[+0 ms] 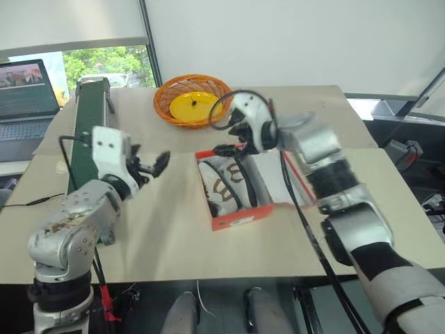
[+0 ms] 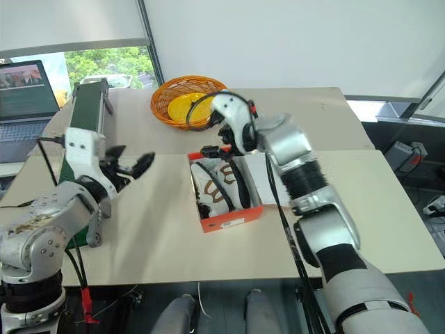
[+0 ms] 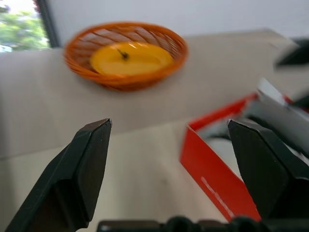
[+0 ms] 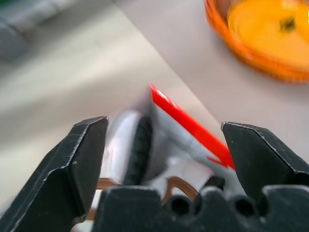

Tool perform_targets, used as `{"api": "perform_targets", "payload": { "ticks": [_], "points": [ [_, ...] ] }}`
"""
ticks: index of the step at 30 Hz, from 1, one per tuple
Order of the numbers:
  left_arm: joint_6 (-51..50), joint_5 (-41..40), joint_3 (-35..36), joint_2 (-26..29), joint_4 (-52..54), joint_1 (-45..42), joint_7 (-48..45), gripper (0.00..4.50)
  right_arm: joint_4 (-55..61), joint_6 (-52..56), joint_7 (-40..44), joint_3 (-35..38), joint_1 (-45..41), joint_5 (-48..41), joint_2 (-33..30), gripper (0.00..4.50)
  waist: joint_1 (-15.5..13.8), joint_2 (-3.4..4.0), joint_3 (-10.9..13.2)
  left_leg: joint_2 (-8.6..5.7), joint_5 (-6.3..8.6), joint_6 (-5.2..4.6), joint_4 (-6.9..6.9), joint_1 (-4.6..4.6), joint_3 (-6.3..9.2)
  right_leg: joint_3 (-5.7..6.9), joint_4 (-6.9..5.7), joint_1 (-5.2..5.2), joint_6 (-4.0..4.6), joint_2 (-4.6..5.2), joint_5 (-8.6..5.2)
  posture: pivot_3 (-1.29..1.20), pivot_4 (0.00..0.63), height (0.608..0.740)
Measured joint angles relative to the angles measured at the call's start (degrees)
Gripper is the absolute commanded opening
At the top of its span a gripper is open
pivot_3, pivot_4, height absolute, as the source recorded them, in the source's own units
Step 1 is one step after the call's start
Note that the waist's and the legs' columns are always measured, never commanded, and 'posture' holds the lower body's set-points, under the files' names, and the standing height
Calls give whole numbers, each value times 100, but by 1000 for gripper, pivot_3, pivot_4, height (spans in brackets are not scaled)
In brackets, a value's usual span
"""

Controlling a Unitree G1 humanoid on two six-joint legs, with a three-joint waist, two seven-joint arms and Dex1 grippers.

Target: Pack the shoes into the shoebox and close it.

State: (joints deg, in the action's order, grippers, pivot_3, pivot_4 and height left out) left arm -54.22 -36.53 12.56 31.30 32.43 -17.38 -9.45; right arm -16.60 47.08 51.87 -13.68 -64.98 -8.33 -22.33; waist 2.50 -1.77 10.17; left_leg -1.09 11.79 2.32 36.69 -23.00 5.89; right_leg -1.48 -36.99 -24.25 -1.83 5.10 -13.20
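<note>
your shoebox [image 1: 233,221] sits open on the desk [image 1: 167,236], roughly mid-desk, its white-labelled end facing the near edge and its lid folded out flat on the side away from the left arm. both shoes [image 1: 226,186] lie inside it, white uppers with brown markings and dark soles visible, packed side by side along the box's length, one looks tipped on its edge against the other. your right gripper [image 1: 231,140] hangs over the far end of the box, above the shoes, jaws spread wide and nothing between them; the right wrist view looks down past both black fingers [image 4: 77,164] onto the shoes and the red far wall of the box, no contact visible. your left gripper [image 1: 149,165] is out over bare desk, beside the box and apart from it, pointing toward it roughly level, jaws also wide and empty; its wrist view has the red box side just ahead between the fingers. an orange wicker basket [image 1: 192,99] with a yellow plate [image 1: 195,106] in it stands on the far part of the desk, behind the box. a long conveyor with a dark green belt stands along the desk's left side, and a laptop [image 1: 26,101] is open beyond it. lid not yet shut.
</note>
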Motion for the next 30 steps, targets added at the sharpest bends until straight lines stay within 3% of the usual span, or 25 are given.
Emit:
{"api": "perform_targets", "payload": {
  "ticks": [13, 18, 24, 28, 30],
  "points": [
    [139, 8, -600, 748, -109, -23, -1514, 4308, 3493, 1223, 1532, 1081, 2038, -2138, -2233, 4473, 3, -2, 1, 1, 3, -6, 1, 8, -9, -2, 2, 14, -6, 3, -5, 0, 150, 740],
    [198, -38, -708, 997, -266, -165, -2144, 4308, 4166, 1655, 1290, 1705, 3001, -2666, -2742, 4473, -39, -8, 3, 3, 3, -7, 3, 11, -10, 0, 2, 20, -21, 2, -14, 0, 150, 740],
    [240, -53, -834, 1487, -411, -364, -2837, 4308, 4544, 1716, 474, 2101, 4337, -2622, -2767, 4473, -61, -9, 4, 2, 3, -8, 4, 9, -13, -2, 2, 18, -21, 3, -15, 0, 150, 740],
    [296, 43, -983, 1563, -585, -664, -3043, 4500, 4566, 1719, -234, 2351, 4849, -2618, -2265, 3441, -59, -10, 4, 2, 3, -8, 10, 11, -16, -4, -2, 20, -43, 2, -27, 0, 150, 740],
    [298, 38, -1053, 1593, -613, -765, -3189, 4500, 4679, 1734, -449, 2503, 5134, -2682, -2194, 2675, -75, -10, 4, 4, 3, -8, 9, 13, -13, -4, -1, 22, -46, 0, -29, 0, 150, 740]
  ]
}}
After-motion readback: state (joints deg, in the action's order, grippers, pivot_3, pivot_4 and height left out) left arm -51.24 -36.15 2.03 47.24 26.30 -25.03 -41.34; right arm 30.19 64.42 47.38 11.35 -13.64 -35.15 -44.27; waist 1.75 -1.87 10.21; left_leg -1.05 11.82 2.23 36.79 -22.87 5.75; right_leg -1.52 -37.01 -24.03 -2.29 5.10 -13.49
